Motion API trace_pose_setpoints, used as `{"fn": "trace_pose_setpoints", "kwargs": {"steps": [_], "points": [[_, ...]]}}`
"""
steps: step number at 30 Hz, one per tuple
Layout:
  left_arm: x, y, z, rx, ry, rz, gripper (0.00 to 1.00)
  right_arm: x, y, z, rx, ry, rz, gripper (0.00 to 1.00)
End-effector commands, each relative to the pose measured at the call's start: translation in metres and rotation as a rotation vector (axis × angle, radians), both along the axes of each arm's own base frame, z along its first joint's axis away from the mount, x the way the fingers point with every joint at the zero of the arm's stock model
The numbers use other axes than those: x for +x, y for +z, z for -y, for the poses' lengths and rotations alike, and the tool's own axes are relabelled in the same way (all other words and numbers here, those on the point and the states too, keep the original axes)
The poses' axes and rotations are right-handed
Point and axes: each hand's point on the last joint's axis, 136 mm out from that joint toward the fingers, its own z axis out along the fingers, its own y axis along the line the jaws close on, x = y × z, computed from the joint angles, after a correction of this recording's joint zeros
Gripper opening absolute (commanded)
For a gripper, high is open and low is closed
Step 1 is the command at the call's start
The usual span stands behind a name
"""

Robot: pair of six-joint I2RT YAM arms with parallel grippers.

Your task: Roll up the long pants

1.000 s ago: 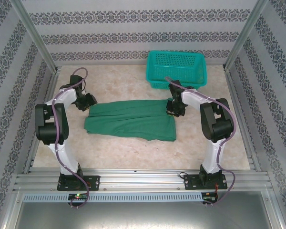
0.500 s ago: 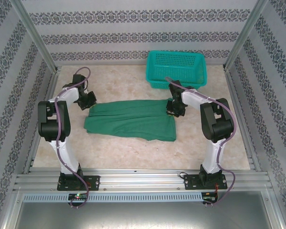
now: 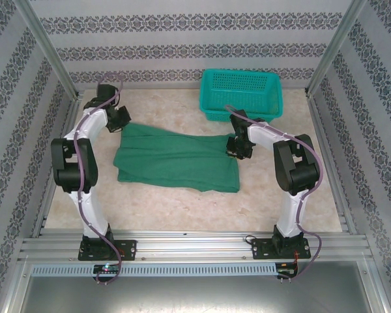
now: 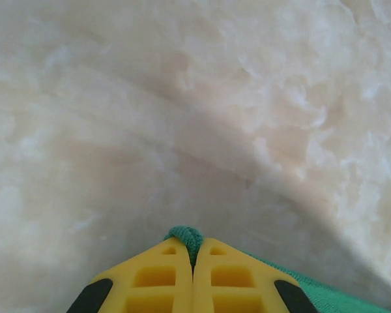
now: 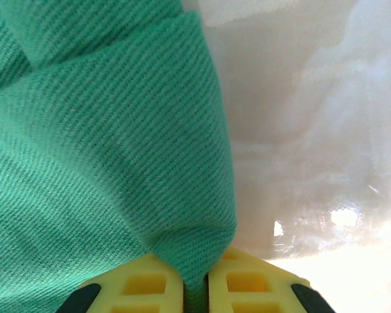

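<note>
The pants point(image 3: 176, 160) lay flat across the middle of the counter point(image 3: 182, 208), folded lengthwise, with their far-left corner drawn out toward the back left. The basket point(image 3: 241, 94) stood apart at the back, just right of centre.

No part of the cloth was rolled, so the step in hand looked like preparation: taking the far edge at both ends and pulling it straight. The next move would probably call for both arms to act together and keep the edge taut. They could then lay it down squarely or turn one end over to start the first tight turn. An uneven pull could skew the fold.

The left fingers point(image 4: 156, 280) were pressed fully together, and a small loop of green hem poked up between the tips. They held the far-left corner well above the bare counter. The right fingers point(image 5: 247, 287) were almost together, pinching a thicker fold at the far-right end. The cloth rose from them in a creased peak.
</note>
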Motion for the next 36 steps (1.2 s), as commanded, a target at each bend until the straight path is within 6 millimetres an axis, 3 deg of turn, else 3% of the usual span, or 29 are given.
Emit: {"fn": "trace_pose_setpoints", "kwargs": {"steps": [1, 4, 6, 8, 9, 11, 14, 18, 22, 28, 30, 32, 33, 36], "points": [[0.008, -0.019, 0.0, 0.002, 0.011, -0.053, 0.11, -0.013, -0.013, 0.006, -0.035, -0.011, -0.046, 0.15], [-0.003, -0.004, -0.004, 0.072, 0.034, -0.033, 0.61, -0.016, -0.012, 0.009, -0.041, -0.015, -0.046, 0.32], [-0.021, 0.014, -0.012, 0.112, 0.073, 0.011, 0.74, -0.017, -0.008, 0.013, -0.049, -0.02, -0.039, 0.49], [-0.043, 0.039, -0.012, 0.121, 0.075, 0.053, 0.81, -0.021, -0.005, 0.016, -0.055, -0.017, -0.032, 0.54], [-0.053, 0.042, -0.003, 0.099, 0.038, 0.051, 0.81, -0.022, -0.005, 0.017, -0.055, -0.017, -0.031, 0.54], [-0.074, 0.036, 0.018, 0.071, -0.036, 0.004, 0.78, -0.026, -0.007, 0.019, -0.054, -0.012, -0.038, 0.54], [-0.112, 0.006, 0.043, 0.069, -0.098, -0.108, 0.73, -0.028, -0.01, 0.017, -0.044, -0.013, -0.045, 0.54], [-0.152, -0.036, 0.048, 0.061, -0.08, -0.213, 0.71, -0.03, -0.012, 0.015, -0.035, -0.011, -0.046, 0.54], [-0.17, -0.045, 0.039, 0.094, -0.051, -0.229, 0.74, -0.033, -0.014, 0.014, -0.033, -0.008, -0.049, 0.54], [-0.174, -0.063, 0.041, 0.081, -0.057, -0.264, 0.73, -0.035, -0.016, 0.009, -0.022, -0.006, -0.054, 0.54], [-0.176, -0.074, 0.045, 0.064, -0.071, -0.294, 0.52, -0.036, -0.016, 0.01, -0.026, -0.008, -0.054, 0.54], [-0.18, -0.081, 0.047, 0.053, -0.076, -0.313, 0.12, -0.037, -0.016, 0.011, -0.033, -0.007, -0.055, 0.54], [-0.183, -0.084, 0.045, 0.056, -0.068, -0.321, 0.0, -0.038, -0.016, 0.012, -0.039, -0.012, -0.056, 0.53], [-0.194, -0.083, 0.042, 0.069, -0.058, -0.328, 0.0, -0.038, -0.014, 0.014, -0.05, -0.016, -0.054, 0.53]]}}
